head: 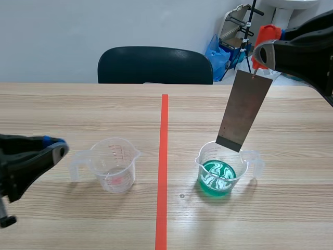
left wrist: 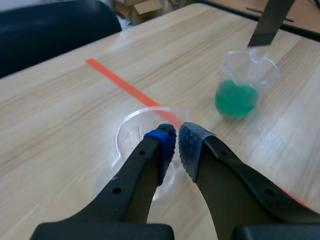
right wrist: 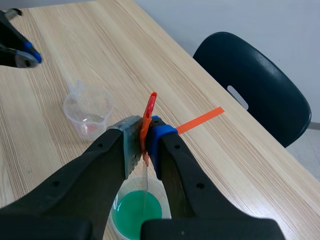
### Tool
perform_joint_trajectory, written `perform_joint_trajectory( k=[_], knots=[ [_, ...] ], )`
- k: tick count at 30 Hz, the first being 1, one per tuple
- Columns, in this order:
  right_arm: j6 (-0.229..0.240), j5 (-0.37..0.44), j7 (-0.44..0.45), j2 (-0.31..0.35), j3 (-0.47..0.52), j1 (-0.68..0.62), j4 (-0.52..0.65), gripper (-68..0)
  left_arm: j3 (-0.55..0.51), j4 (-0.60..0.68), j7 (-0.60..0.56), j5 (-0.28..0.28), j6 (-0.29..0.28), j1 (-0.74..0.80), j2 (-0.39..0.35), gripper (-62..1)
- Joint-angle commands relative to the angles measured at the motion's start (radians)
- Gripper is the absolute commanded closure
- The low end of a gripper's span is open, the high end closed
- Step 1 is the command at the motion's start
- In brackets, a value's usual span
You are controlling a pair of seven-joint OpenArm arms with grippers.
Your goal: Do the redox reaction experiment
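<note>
Redox experiment, after immersion. The right gripper (head: 264, 52) is shown raised over the right half of the wooden table (head: 78, 104), its fingers clamped tight on an orange-red clip (head: 267, 35) from which a grey metal plate (head: 244, 109) hangs, tilted slightly. The plate's lower edge is seen at about the level of the rim of the clear handled beaker (head: 256, 161), which holds green liquid (head: 217, 178). In the left wrist view the plate appears to end just above the rim, but from the dark band at its lower end it is judged already dipped. In the right wrist view the plate is seen edge-on below the closed fingers, directly over the green liquid. The left gripper (head: 58, 149) is moving fast above the table at the left, its pads all but meeting and with nothing between them, just beside a second clear measuring beaker (head: 114, 165). This second beaker stands across the orange-red tape line (head: 164, 156) from the first and appears nearly empty. The step in hand is judged to be the holding of the dipped plate above the solution. For the next move, a steady hold over the beaker is called for, with the plate kept above the rim and the clip kept clear of the liquid, so that the light beaker is not tipped.
</note>
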Motion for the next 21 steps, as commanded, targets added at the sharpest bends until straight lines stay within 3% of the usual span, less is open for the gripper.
perform_joint_trajectory(
  k=[1,3,8,13,18,21],
  knots=[
    [-0.003,0.011,0.019,0.005,0.004,0.012,0.006,-0.6,-0.040,0.014,-0.039,-0.004,-0.002,0.074,0.006,-7.8],
    [-0.003,0.011,0.019,0.005,0.004,0.012,0.006,-0.6,-0.107,0.033,-0.106,0.052,-0.001,0.183,0.005,-10.2],
    [-0.003,0.011,0.023,0.005,0.004,0.012,0.006,-0.6,-0.246,0.064,-0.322,0.220,0.067,0.444,0.028,-19.4],
    [-0.003,0.011,0.023,0.005,0.004,0.012,0.006,-0.6,-0.363,0.069,-0.520,0.347,0.181,0.660,0.091,-23.0],
    [-0.003,0.011,0.023,0.005,0.004,0.012,0.006,-0.6,-0.420,0.069,-0.648,0.375,0.310,0.797,0.146,-48.2],
    [-0.003,0.011,0.023,0.005,0.004,0.012,0.006,-0.6,-0.424,0.069,-0.660,0.386,0.373,0.823,0.164,-58.2]
  ],
)
